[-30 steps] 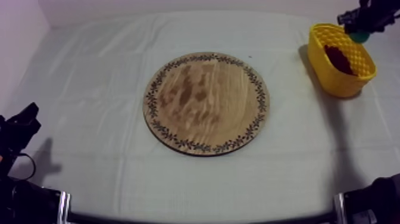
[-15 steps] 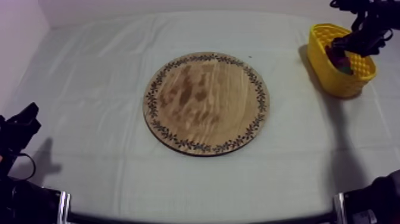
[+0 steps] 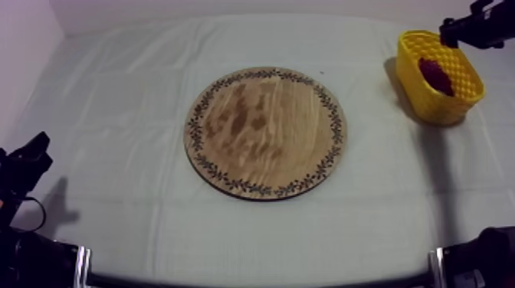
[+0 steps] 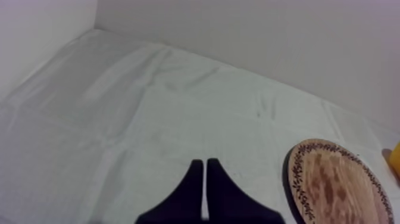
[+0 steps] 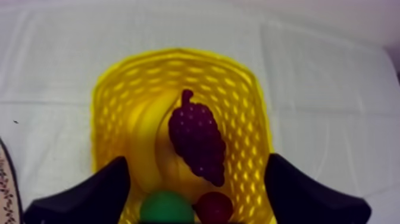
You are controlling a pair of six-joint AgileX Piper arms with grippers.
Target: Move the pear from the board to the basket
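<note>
Pear, a smooth green plastic toy [image 5: 166,208], lies inside the yellow lattice-walled plastic basket [image 5: 113,101], at the basket's end nearest the right gripper [image 5: 196,179]. Just beside the pear in the basket sits a small, glossy red fruit [image 5: 213,205]. A bumpy, dark purple bunch of grapes [image 5: 197,142] with a short stem lies along the middle of the basket, against a curved yellow banana [image 5: 146,134]. The right gripper hovers above the basket, its two black fingers spread wide and released, gripping nothing, one finger at each side of the basket. A round wooden board [image 3: 264,132], streaked with grain and ringed by a dark leafy pattern, lies flat and bare, well apart from the basket, on the wrinkled grey-white cloth [image 3: 115,115]. The left gripper [image 4: 204,167] rests far from the basket, beyond the board, its black fingers pressed together into a narrow wedge, clenched on nothing.
</note>
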